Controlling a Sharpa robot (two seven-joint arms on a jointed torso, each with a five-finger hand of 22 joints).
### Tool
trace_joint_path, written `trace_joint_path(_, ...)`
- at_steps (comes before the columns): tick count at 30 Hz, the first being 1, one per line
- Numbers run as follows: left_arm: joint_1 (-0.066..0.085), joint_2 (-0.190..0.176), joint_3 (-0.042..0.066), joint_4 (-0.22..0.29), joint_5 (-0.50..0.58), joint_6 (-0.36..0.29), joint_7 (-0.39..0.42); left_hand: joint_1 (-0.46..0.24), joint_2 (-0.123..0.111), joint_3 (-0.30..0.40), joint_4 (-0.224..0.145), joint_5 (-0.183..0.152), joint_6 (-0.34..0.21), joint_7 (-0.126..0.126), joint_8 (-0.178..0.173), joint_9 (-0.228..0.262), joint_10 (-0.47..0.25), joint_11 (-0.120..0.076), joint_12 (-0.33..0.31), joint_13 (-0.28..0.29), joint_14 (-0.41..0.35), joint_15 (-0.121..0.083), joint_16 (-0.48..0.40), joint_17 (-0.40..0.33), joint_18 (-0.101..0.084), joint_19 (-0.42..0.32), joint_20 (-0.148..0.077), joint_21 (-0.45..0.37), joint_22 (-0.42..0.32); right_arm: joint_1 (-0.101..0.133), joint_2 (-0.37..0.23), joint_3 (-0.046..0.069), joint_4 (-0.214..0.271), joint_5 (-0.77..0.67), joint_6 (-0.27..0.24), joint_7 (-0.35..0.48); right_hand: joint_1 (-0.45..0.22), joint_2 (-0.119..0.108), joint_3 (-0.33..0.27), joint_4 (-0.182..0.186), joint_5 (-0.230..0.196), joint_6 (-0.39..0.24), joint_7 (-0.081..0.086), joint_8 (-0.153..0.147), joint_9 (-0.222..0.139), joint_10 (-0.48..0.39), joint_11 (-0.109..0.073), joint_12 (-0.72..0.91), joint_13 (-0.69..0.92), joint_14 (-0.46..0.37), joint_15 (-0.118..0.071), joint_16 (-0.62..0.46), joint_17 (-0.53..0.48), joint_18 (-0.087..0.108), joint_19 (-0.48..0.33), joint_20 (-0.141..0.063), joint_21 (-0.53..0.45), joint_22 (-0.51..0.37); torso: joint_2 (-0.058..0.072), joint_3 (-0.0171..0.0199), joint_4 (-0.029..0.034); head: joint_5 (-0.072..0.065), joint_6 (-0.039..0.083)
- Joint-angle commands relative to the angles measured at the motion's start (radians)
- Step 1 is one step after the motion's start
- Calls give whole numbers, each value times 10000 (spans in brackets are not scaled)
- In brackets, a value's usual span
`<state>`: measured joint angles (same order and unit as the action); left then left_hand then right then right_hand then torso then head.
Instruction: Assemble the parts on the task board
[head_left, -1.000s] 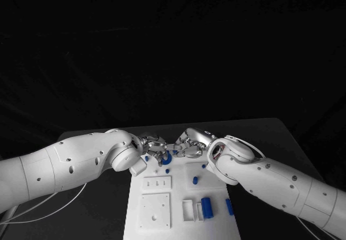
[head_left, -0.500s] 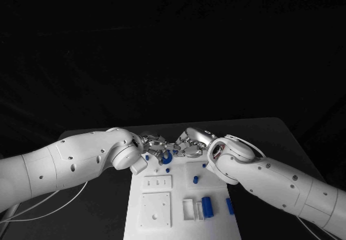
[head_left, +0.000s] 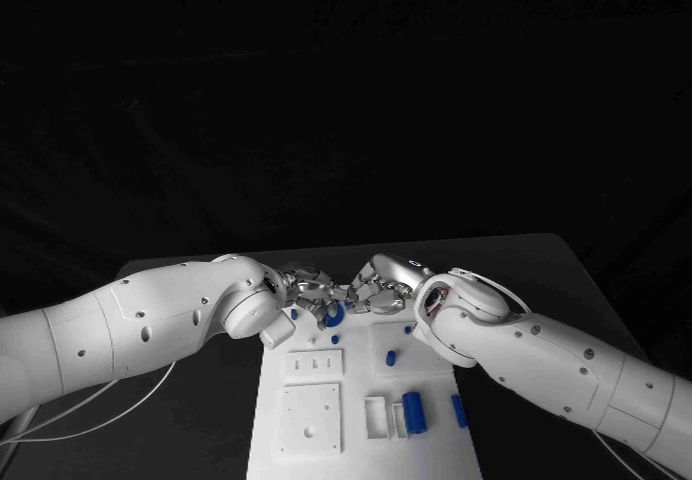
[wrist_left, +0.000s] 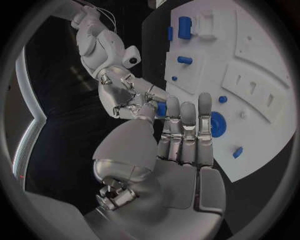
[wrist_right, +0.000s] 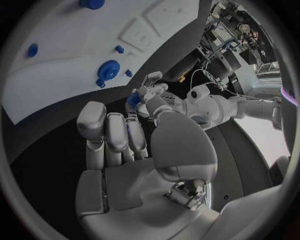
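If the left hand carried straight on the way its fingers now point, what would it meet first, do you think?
Most likely the task board near the blue ring, as the fingers point mostly down; the wrist view leaves the depth uncertain.

Both hands (head_left: 343, 293) meet above the task board's (head_left: 310, 425) far end

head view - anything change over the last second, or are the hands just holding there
Almost nothing changed. The left hand and the right hand stay fingertip to fingertip over the far end of the task board, with a small blue part between their fingertips; which hand holds it is unclear. The blue ring beneath them and the blue cylinder near the board's front did not move.
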<state>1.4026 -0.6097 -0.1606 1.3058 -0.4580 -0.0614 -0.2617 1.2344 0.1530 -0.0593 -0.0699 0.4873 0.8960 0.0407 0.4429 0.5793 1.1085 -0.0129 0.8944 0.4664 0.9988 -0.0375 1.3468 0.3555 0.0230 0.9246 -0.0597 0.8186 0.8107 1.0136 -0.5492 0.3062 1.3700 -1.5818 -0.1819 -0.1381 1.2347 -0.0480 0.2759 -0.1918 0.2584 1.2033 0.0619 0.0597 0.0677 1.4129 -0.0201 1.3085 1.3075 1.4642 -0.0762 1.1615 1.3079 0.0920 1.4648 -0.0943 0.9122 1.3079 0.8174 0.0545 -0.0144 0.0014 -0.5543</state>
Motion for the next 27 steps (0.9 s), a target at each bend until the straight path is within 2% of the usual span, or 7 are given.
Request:
trace_joint_path(1, 14, 32, 7, 133, 105, 116, 379, 118, 155, 70, -129, -129, -41, -60, 228, 799, 40, -92, -9, 30, 6, -106, 73, 28, 55, 16, -55, 4, 80, -8, 29, -6, -24, -113, 251, -65, 103, 44, -43, 41, -57, 67, 22, 37, 17, -9, 19, -19, 1122, 133, -40, -50, 47, -75, 245, -37, -12, 1092, -1, 7, 2, 2, -3)
trace_joint_path(5, 14, 30, -1, 199, 97, 93, 435, 168, 196, 160, -183, -325, -21, -122, 499, 1179, 128, -140, 11, 41, 60, -147, 116, 67, 54, 51, -92, 16, 210, -8, 42, -6, -37, -128, 246, -95, 107, 47, -52, 41, -84, 84, 13, 33, 16, -11, 14, -23, 1120, 131, -44, -58, 42, -74, 242, -40, -27, 1088, 2, 10, -3, -1, 2)
trace_joint_path(9, 13, 22, -5, 242, 93, 50, 504, 229, 267, 263, -217, -347, 94, -153, 615, 1385, 207, -176, 22, 50, 112, -177, 156, 105, 53, 81, -119, 26, 285, -8, 45, -6, -47, -138, 252, -114, 107, 47, -52, 41, -84, 84, 13, 33, 16, -11, 14, -23, 1120, 131, -44, -58, 42, -74, 242, -40, -27, 1088, 0, 7, 3, 3, -18)
trace_joint_path(15, 13, -6, -7, 282, -4, -25, 605, 97, 406, 521, -366, -344, 18, -178, 888, 2039, 271, -208, 77, 116, 179, -218, 202, 183, 57, 116, -165, 73, 503, -8, 44, -7, -99, -166, 226, -133, 92, 29, -71, 50, -92, 23, 31, 24, 4, -37, 23, -66, 1095, 128, -41, -76, 31, -77, 241, -40, -34, 1087, -4, 9, 2, 15, -22)
trace_joint_path(17, 13, -13, -8, 287, -36, -20, 606, -4, 430, 587, -412, -334, -48, -179, 992, 2327, 276, -221, 91, 137, 188, -230, 206, 207, 54, 128, -176, 61, 571, -8, 42, -7, -127, -172, 164, -125, -3, -80, -139, 120, 18, -238, 99, 21, -22, -78, 64, -136, 1052, 120, -15, -112, 9, -71, 234, -28, -74, 1077, -2, 8, 0, 12, -35)
trace_joint_path(21, 13, -24, -8, 288, -134, -79, 552, -89, 438, 640, -454, -220, 66, -243, 1090, 2530, 383, -266, 149, 168, 282, -269, 272, 254, 63, 196, -206, 87, 643, -8, 32, -9, -170, -158, -19, -56, -178, -363, -503, 392, 340, -1054, 322, 31, -38, -192, 183, -322, 933, 101, 86, -214, -60, -34, 216, 48, -188, 1049, -6, 17, -7, 25, -54)
trace_joint_path(27, 13, -49, -9, 276, -261, -294, 406, -270, 389, 748, -620, -23, 234, -306, 1057, 2729, 548, -331, 160, 191, 441, -342, 306, 321, 58, 301, -277, 114, 771, -8, -7, -12, -190, -140, -371, 59, 250, -513, -1553, 1064, 360, -2369, 561, 16, -70, -430, 354, -594, 684, 57, 228, -341, -159, 99, 209, 215, -454, 1013, -8, 20, -2, 12, -68)
